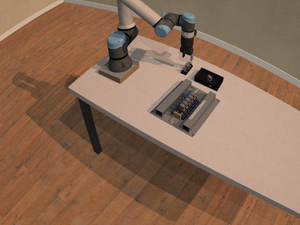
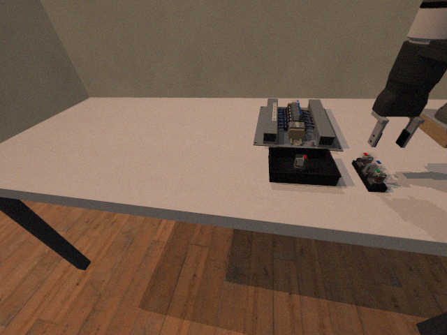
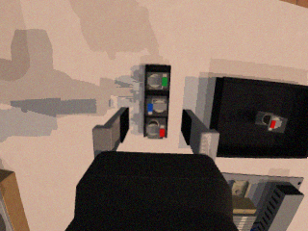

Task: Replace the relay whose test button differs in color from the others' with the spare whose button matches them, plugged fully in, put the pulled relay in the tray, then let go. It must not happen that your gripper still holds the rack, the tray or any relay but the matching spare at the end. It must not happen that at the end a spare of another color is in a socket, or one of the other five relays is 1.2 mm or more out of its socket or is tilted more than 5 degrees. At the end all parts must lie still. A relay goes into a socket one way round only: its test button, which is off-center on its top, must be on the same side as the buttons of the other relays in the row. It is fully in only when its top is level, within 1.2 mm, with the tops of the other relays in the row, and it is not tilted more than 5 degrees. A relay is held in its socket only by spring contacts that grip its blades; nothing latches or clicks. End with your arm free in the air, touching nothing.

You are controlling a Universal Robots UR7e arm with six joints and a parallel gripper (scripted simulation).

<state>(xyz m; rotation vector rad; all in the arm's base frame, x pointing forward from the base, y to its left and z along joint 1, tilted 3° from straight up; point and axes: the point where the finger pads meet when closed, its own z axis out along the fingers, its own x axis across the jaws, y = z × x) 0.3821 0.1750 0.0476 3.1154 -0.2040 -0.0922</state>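
Note:
My gripper (image 1: pixel 187 56) (image 2: pixel 393 139) (image 3: pixel 155 118) is open and empty. It hovers a little above the black spare holder (image 1: pixel 186 68) (image 2: pixel 371 174) (image 3: pixel 157 100). The holder carries three spare relays, with a red button (image 3: pixel 161 131), a blue button (image 3: pixel 150 107) and a green button (image 3: pixel 165 81). In the wrist view my fingers stand either side of the red-button end. A relay with a red button (image 1: pixel 209 77) (image 2: pixel 299 160) (image 3: pixel 269 121) lies in the black tray (image 1: pixel 208 78) (image 2: pixel 303 166) (image 3: pixel 264 118). The panel (image 1: pixel 185 106) (image 2: pixel 295 122) holds a row of relays with blue buttons (image 1: pixel 187 99).
Two grey ducts (image 1: pixel 174 97) (image 1: pixel 199 111) flank the relay row on the panel. A beige block (image 1: pixel 177 115) stands at the row's near end. The robot base (image 1: pixel 119 67) sits on a wooden plinth at the table's back left.

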